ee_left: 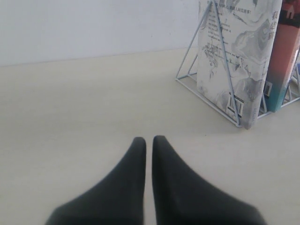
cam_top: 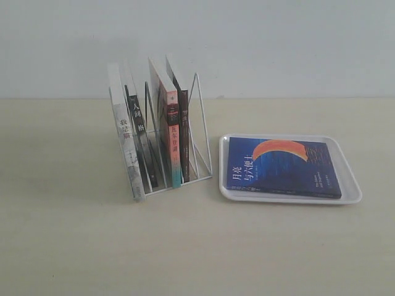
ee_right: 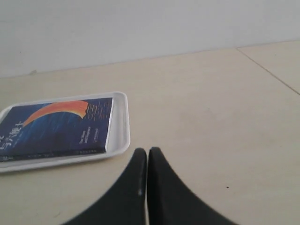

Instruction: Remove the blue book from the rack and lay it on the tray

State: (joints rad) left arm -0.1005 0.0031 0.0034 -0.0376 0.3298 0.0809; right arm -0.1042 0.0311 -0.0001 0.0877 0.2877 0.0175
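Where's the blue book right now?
In the exterior view the blue book lies flat in the white tray on the right, beside the wire rack.

The blue book [cam_top: 284, 168], its cover showing an orange crescent, lies flat and face up in the white tray [cam_top: 349, 196], just right of the wire rack [cam_top: 200, 123] holding upright books.

Glossy paper blue book [cam_top: 284, 168], smooth white plastic tray [cam_top: 226, 185], thin wire rack [cam_top: 200, 129]

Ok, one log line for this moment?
book flat in tray | others in rack | left fingers shut, empty | right fingers shut, empty | done
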